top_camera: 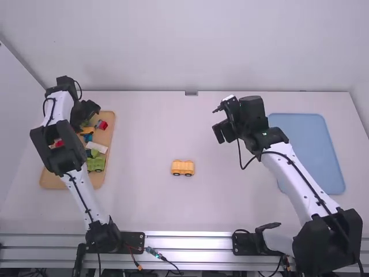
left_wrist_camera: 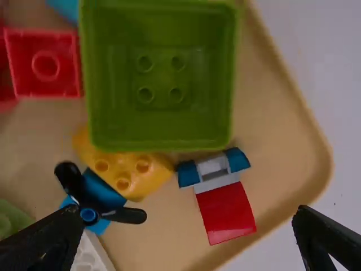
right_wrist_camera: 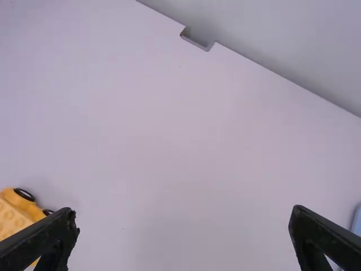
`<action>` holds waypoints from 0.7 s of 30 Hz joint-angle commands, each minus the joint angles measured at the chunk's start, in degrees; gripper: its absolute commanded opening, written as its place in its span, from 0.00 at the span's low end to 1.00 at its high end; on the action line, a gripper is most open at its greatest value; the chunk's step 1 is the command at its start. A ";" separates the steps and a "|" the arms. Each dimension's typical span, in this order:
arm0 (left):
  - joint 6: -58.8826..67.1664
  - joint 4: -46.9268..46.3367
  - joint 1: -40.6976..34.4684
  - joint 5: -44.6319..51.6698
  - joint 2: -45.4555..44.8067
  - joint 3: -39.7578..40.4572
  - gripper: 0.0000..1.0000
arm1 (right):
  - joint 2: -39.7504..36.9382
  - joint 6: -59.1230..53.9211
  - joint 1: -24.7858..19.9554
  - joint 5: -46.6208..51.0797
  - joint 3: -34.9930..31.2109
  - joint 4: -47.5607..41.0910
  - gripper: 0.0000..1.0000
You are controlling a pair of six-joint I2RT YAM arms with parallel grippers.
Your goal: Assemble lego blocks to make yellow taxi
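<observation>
Near six o'clock on the counter (top_camera: 138, 202), a yellow-orange wheeled Lego base (top_camera: 183, 167) sits upright, studs up, with black wheels. From it, toward ten o'clock on a tan tray (top_camera: 52, 182), lie a yellow studded block (left_wrist_camera: 141, 175) and a red block (left_wrist_camera: 225, 213); a green wheeled base (top_camera: 96, 163) is at nine.

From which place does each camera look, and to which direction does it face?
High view: fixed above and behind the arms, facing forward and down onto the table; left arm and right arm show.
Left wrist view: on the left wrist, facing down at the tray; left gripper shows, open.
Right wrist view: on the right wrist, facing the table's far part; right gripper shows, open.
High and right wrist views share the yellow wheeled piece.
</observation>
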 commanded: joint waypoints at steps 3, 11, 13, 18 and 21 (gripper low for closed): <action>-15.26 -0.37 -0.20 -0.48 0.27 -2.32 0.99 | 0.00 0.13 0.15 -0.09 1.05 -0.07 0.99; -20.79 2.56 0.24 -0.26 0.27 -3.48 0.99 | 0.02 0.11 0.15 -0.11 1.05 -0.24 0.99; -20.65 3.74 0.26 -0.52 0.25 -3.28 0.99 | 0.02 0.11 0.15 -0.07 1.05 -0.26 0.99; -20.35 5.16 0.11 -0.50 0.25 -3.50 0.99 | 0.02 0.13 0.15 -0.09 1.01 -0.24 0.99; -20.33 5.14 0.11 -0.52 0.27 -3.50 0.99 | 0.02 0.11 0.15 -0.11 1.01 -0.26 0.99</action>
